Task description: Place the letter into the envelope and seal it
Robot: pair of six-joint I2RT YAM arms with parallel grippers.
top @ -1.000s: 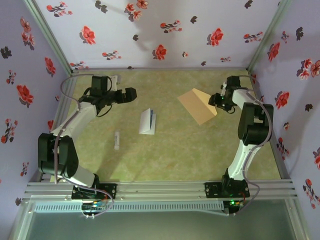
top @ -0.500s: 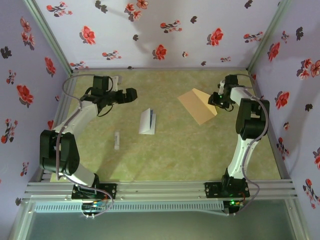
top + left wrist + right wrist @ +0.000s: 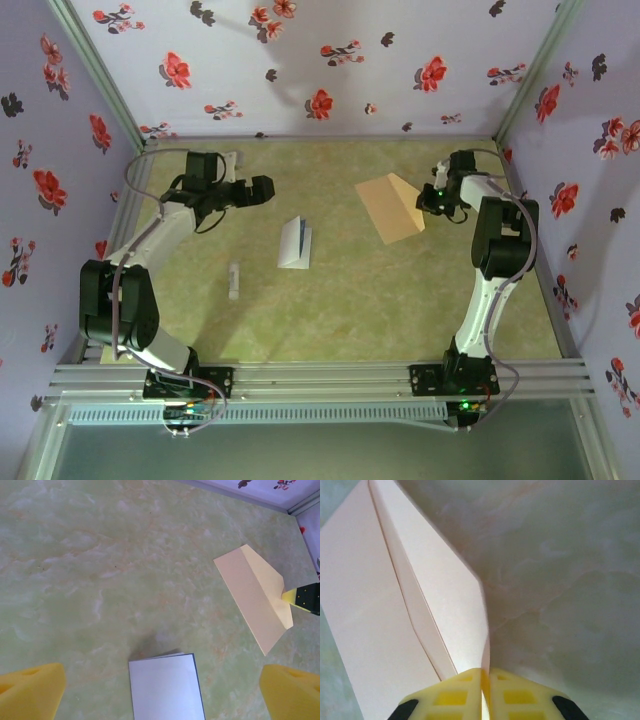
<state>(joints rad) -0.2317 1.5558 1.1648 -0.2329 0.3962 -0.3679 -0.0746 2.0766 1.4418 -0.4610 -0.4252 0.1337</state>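
From above, find the envelope (image 3: 390, 208) at the far right of the counter (image 3: 350, 300), lying at a slant, the flap's outer edge nipped by the right end effector (image 3: 428, 200). Find the letter (image 3: 295, 243) folded near the middle, well apart from the envelope, with a small white stick (image 3: 233, 281) nearer the left arm. Note the left end effector (image 3: 268, 190) hanging far left, above the counter.

Through the left wrist camera, see both yellow fingers (image 3: 32, 687) spread wide, gripping nothing, the letter's far edge between them lower down and the envelope off to the right.

Through the right wrist camera, see the pads (image 3: 455, 697) pressed together on the envelope's paper at the flap's outer edge, flap side lifted a little.

Judging by this, probably positioning the envelope, nothing inserted yet. Keep the pinch firm, move slowly and low so the thin paper neither buckles nor slips, and turn the envelope straight before letting go.
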